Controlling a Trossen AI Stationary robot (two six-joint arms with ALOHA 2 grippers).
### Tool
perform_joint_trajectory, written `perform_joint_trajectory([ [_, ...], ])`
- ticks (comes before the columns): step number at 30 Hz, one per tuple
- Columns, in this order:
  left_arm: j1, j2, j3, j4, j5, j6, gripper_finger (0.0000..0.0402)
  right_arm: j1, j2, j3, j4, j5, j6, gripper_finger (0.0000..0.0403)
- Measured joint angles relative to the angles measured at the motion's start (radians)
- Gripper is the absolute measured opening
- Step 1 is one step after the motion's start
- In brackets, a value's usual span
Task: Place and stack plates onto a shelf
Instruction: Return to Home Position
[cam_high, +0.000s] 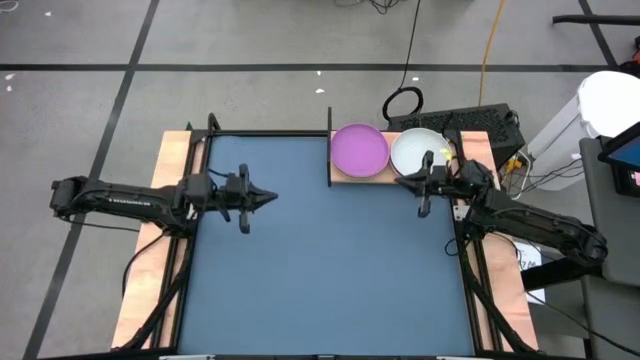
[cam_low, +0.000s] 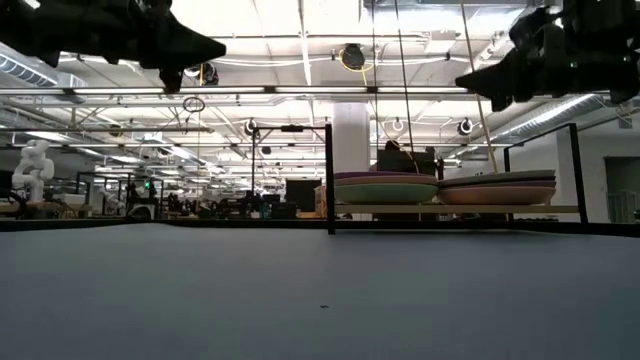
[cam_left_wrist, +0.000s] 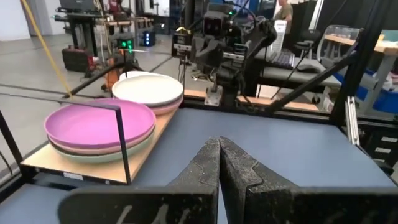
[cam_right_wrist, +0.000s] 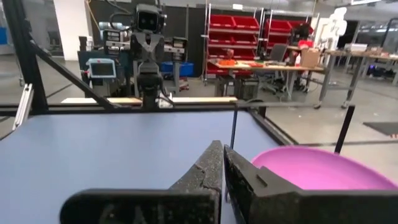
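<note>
The plates sit in two stacks on the light-wood shelf (cam_high: 345, 176) at the table's far edge. One stack has a purple plate on top (cam_high: 359, 150) (cam_left_wrist: 99, 124), the other a whitish plate on top (cam_high: 417, 152) (cam_left_wrist: 149, 89). In the low view a mint plate (cam_low: 385, 190) lies under the purple one and a pink one (cam_low: 497, 193) at the bottom of the other stack. The thin black rail (cam_high: 329, 150) stands at the shelf's left end. My left gripper (cam_high: 270, 198) (cam_left_wrist: 219, 155) hovers shut over the mat's left half. My right gripper (cam_high: 400, 180) (cam_right_wrist: 222, 157) hovers shut just in front of the shelf, touching nothing.
The dark-blue mat (cam_high: 330, 260) covers the table between wooden edge strips (cam_high: 170, 160). A black frame (cam_low: 573, 170) rises round the far and side edges. Cables and a white machine (cam_high: 610, 100) lie beyond the table's far right corner.
</note>
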Motion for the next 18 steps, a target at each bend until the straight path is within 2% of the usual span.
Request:
perform_joint_trajectory([
  [18, 0.002, 0.0, -0.012, -0.104, -0.006, 0.035, 0.0003, 0.019, 0.0, -0.111, 0.068, 0.018, -0.002, 0.0],
])
